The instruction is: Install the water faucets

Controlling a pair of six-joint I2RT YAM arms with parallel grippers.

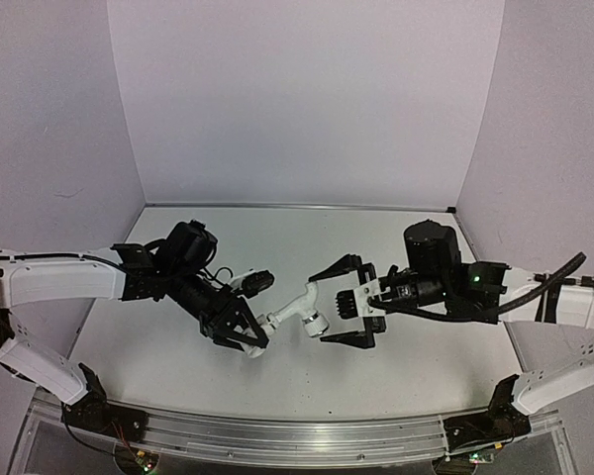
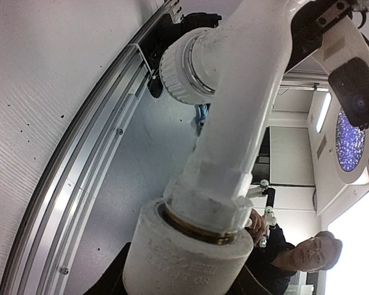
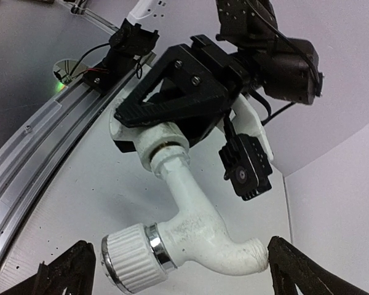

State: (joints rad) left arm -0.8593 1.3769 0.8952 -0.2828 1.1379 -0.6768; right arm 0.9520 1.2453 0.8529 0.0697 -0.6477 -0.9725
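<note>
A white tap (image 1: 299, 308) with a ribbed round knob (image 1: 317, 324) hangs above the table's middle, its threaded end set in a white pipe fitting (image 1: 267, 323). My left gripper (image 1: 244, 333) is shut on that fitting. The left wrist view shows the fitting (image 2: 190, 252) low down, with the tap (image 2: 246, 110) and knob (image 2: 187, 67) rising from it. My right gripper (image 1: 343, 303) stands open, its fingers straddling the tap. In the right wrist view the tap (image 3: 197, 224) lies between the right fingertips (image 3: 67, 270), and the other fingertip sits at the spout's tip (image 3: 255, 258). The fitting (image 3: 150, 138) is clamped in the left gripper's black fingers (image 3: 172, 98).
An aluminium rail (image 1: 297, 435) runs along the table's near edge, also seen in the wrist views as a rail (image 3: 43, 141). White walls close the back and both sides. A person (image 2: 307, 258) shows beyond the table in the left wrist view.
</note>
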